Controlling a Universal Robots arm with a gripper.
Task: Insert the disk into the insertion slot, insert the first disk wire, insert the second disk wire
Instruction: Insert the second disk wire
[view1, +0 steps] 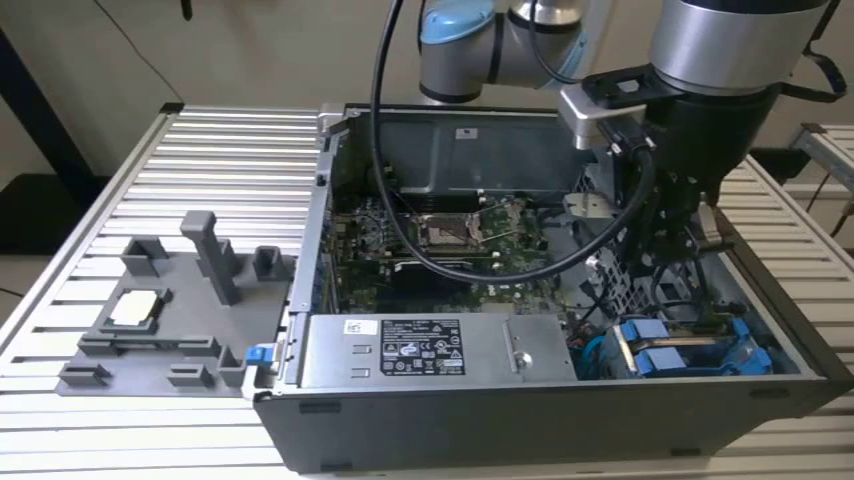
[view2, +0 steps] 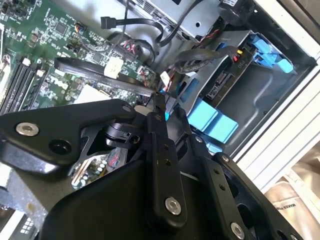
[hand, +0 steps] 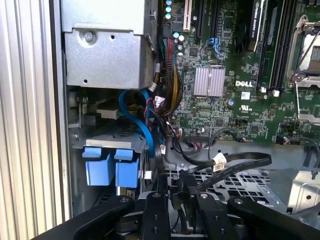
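One step looked done: the disk (view1: 663, 358) sat in the slot (view1: 750, 352), at the case's (view1: 534, 410) near corner on the exterior view's right. My gripper (view2: 159, 104) hung beside a black wire (hand: 240, 167); my jaws stood part open. Wiring seemed in hand, and it called for lining a plug up square.

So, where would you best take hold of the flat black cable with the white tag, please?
I would grip the flat black cable on the straight stretch just beside its white tag, closing across its width. Come from above: it lies across the perforated cage with open room over it, while other black wires crowd the side beyond the tag.
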